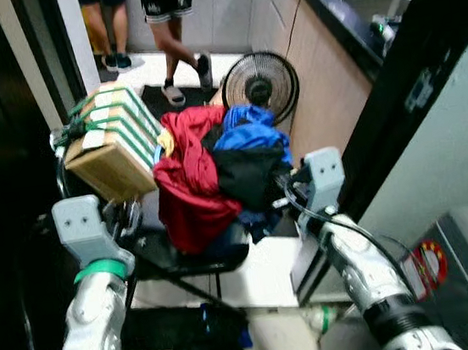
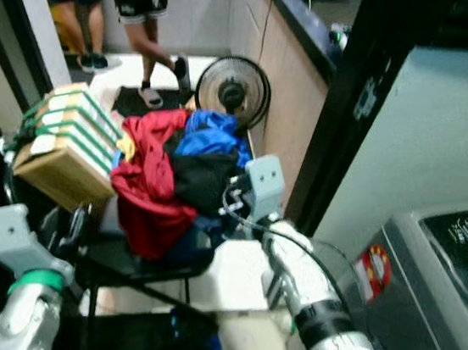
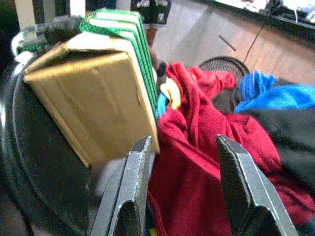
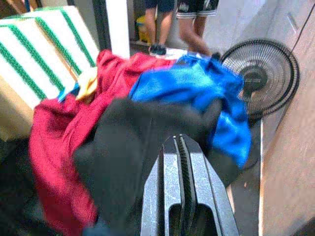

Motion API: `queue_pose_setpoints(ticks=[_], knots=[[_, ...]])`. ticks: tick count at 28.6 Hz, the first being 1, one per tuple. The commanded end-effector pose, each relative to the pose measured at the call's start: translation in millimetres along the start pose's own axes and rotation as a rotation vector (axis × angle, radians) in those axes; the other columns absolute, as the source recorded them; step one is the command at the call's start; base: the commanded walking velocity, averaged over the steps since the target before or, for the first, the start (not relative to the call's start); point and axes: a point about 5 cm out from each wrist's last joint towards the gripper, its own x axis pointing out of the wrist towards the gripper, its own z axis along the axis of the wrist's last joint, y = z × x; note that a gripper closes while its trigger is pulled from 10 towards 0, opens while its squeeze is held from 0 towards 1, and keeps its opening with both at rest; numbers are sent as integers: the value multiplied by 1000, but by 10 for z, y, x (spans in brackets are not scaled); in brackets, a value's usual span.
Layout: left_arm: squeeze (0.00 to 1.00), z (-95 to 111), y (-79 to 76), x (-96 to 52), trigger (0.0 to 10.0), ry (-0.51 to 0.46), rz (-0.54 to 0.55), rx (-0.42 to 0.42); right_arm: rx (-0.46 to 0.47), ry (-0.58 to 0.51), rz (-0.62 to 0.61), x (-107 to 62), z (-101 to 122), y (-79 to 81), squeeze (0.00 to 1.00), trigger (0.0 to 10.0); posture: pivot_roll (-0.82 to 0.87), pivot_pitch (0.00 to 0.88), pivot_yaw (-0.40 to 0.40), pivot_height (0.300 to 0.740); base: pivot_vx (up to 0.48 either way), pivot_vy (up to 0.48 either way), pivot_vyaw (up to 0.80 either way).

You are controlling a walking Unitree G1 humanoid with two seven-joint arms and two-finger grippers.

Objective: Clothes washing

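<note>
The left gripper [image 3: 184,172], fingers spread, sits at the red garment [image 1: 187,199], seven o'clock of the pile. The right gripper [image 4: 181,162], clenched empty, meets the black garment [image 4: 142,147] at four o'clock.

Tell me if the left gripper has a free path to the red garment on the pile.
Probably yes. The left gripper is open, its fingers pointing straight at the red garment with nothing between them. The cardboard box sits close beside one finger and might get brushed.
</note>
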Motion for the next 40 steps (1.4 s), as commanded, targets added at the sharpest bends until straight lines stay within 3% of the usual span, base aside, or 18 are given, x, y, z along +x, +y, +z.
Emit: queue_pose_setpoints(ticks=[1, 11, 16, 24, 37, 38, 40], knots=[[0, -23, 47, -28, 10000, 10, 13, 2, 0, 22, 15, -5, -51, 53, 0, 10000, 90, 0, -78, 740, 322, 0, 0], [0, -13, 46, -27, 10000, 6, 8, 5, 8, -6, 43, 20, 6, 83, 0, 10000, 92, 0, -79, 740, 324, 0, 0], [0, -4, 45, -21, 10000, 1, 5, 3, 69, -48, 30, 40, 101, 86, 0, 10000, 94, 0, -81, 740, 316, 0, 480], [0, 13, 62, -14, 10000, -6, 4, -8, 93, -119, 75, 113, 325, 183, 0, 10000, 94, 0, -81, 740, 297, 0, 0], [0, 123, 100, -13, 10000, -51, -19, -36, 89, -141, 95, 223, 481, 176, 0, 10000, 95, 0, -88, 740, 0, 0, 0], [0, 140, 85, -10, 10000, -55, -38, -35, 84, -128, 120, 245, 467, 184, 1000, 10000, 95, 0, -87, 740, 0, 0, 0], [0, 140, 85, -10, 10000, -55, -38, -35, 84, -128, 120, 245, 467, 184, 1000, 10000, 95, 0, -87, 740, 0, 0, 0]])
